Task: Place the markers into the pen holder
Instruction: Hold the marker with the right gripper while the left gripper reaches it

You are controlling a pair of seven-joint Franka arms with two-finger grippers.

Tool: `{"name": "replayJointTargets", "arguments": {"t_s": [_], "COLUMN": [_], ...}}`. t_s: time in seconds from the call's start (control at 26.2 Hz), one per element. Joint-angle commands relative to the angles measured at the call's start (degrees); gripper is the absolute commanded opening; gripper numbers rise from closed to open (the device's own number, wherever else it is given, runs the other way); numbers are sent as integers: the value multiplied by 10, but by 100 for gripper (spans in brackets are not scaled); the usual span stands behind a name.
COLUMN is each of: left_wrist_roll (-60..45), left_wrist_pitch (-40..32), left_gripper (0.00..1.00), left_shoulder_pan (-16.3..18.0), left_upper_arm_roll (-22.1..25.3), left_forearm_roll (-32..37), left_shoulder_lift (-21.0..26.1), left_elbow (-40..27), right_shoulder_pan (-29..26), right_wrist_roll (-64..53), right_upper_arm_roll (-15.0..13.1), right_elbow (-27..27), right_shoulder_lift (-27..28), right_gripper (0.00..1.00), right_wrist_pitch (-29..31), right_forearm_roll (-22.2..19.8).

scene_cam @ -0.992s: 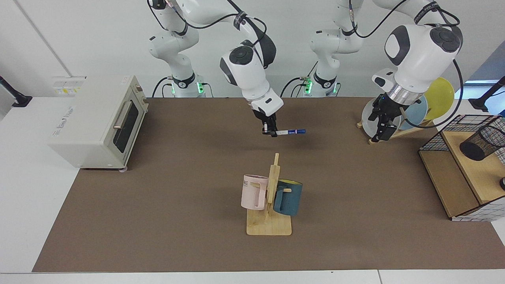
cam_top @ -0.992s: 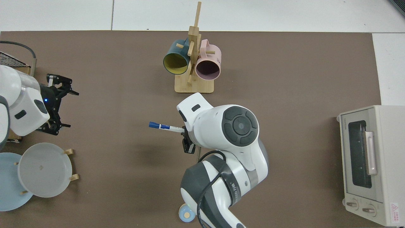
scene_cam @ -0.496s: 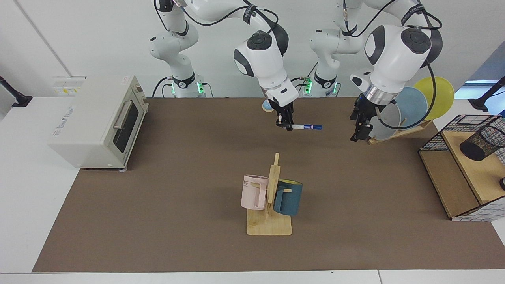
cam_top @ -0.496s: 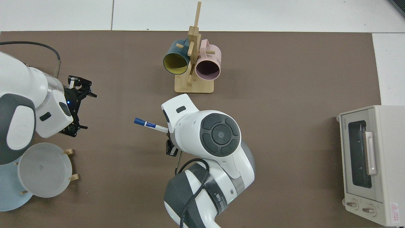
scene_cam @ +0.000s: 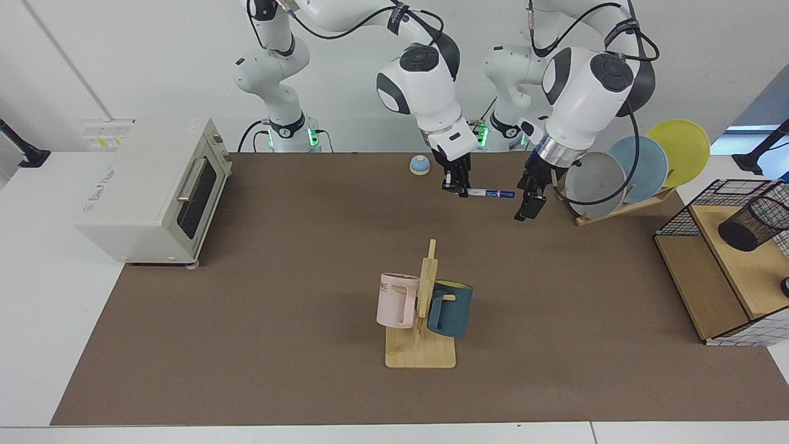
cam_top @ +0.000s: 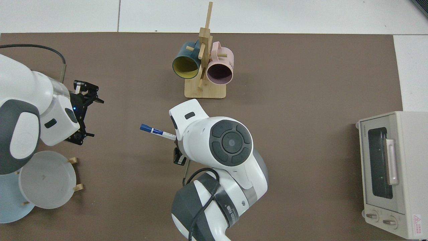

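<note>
The right tool (scene_cam: 455, 187) hangs above the far middle of the brown worktop (scene_cam: 259, 345), clenched on the white end of the marker (scene_cam: 490, 193); the marker lies level in the air, its blue cap pointing toward the right of the facing view, clear of the worktop; in the top view the same marker (cam_top: 157, 131) sticks out to the left from under the right arm's wrist, where the tool itself is largely hidden. The left tool (scene_cam: 530, 200) hovers just beside the capped tip, close to it but apart; in the top view its fingers (cam_top: 87, 90) stand spread wide, released, with nothing between them. The pen holder (scene_cam: 753, 224), a black mesh cup, lies tilted on the wooden shelf (scene_cam: 733, 265) inside the wire basket frame (scene_cam: 715, 200) at the right edge, well apart from the marker and both tools. Behind the left tool a wooden rack holds a grey plate (scene_cam: 595, 185), a blue plate (scene_cam: 647, 163) and a yellow plate (scene_cam: 684, 148) on edge. A small blue bell (scene_cam: 420, 164) sits on the far worktop near the right arm. At the near middle a wooden mug stand (scene_cam: 422, 345) carries a pink mug (scene_cam: 394, 308) and a teal mug (scene_cam: 451, 308). A cream toaster oven (scene_cam: 154, 191) stands at the left.
</note>
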Motion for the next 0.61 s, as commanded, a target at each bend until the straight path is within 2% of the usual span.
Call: {"name": "replayJointTargets", "arguments": {"t_s": [0.0,0.27,0.34,0.46,0.57], "left_wrist_roll": [28,74,79,79,80], "left_wrist_pitch": [20,6,1,1,1], "left_gripper": [100,92,83,63,49], "left_shoulder_pan": [-6,-8,-11,-19,-21], "left_upper_arm_roll": [-8,-8,-8,-11,-16], "left_forearm_roll": [-10,-10,-10,-10,-10], "left_shoulder_lift": [-23,-25,-27,-27,-28], "left_elbow": [-28,-29,-29,-28,-28], "right_shoulder_pan": [0,-2,-2,-2,-3], "right_wrist_roll": [17,17,17,17,17], "right_upper_arm_roll": [-2,-3,-2,-3,-3], "right_elbow": [17,17,17,17,17], "right_shoulder_lift": [9,9,9,9,9], "right_gripper": [0,0,0,0,0], "right_wrist_pitch": [-10,-10,-10,-10,-11], "right_forearm_roll": [-8,-8,-8,-8,-9]}}
